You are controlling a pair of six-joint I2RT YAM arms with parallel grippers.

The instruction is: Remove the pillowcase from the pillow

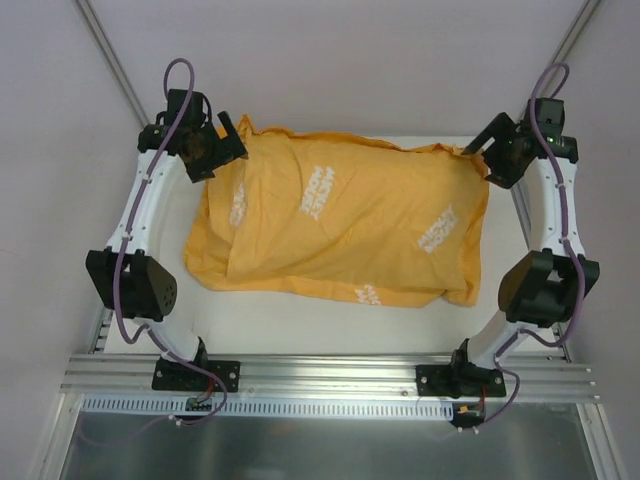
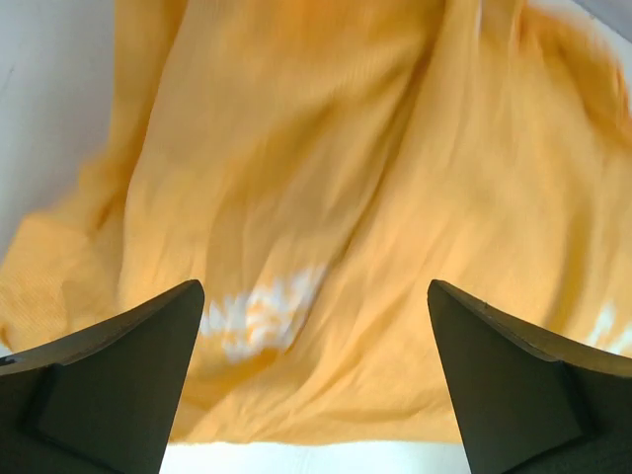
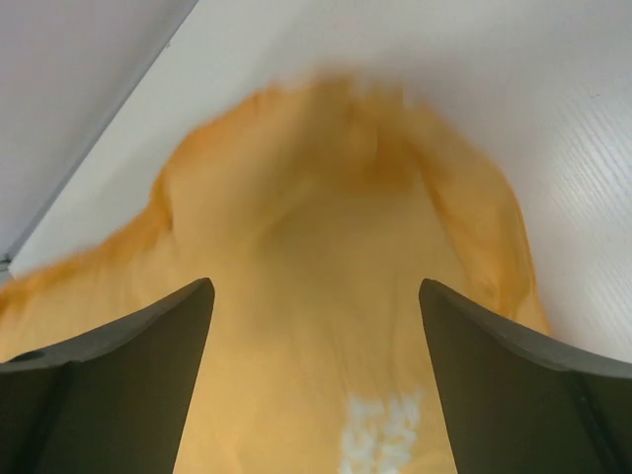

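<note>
Cloth of the pillowcase (image 1: 340, 225) looked thin, limp and light, lying rumpled across the table (image 1: 330, 335) between my arms. My left gripper (image 2: 314, 296) and right gripper (image 3: 316, 286) hung spread wide at its far corners, pinching nothing; I judged those loose corners the surest hold.

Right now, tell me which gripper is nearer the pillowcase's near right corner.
Right. The right gripper hangs at the far right corner of the pillowcase, straight beyond that near corner; the left gripper is at the far left corner, diagonally across.

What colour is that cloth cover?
Orange-yellow pillowcase with scattered white printed marks, seen best from the top camera.
</note>
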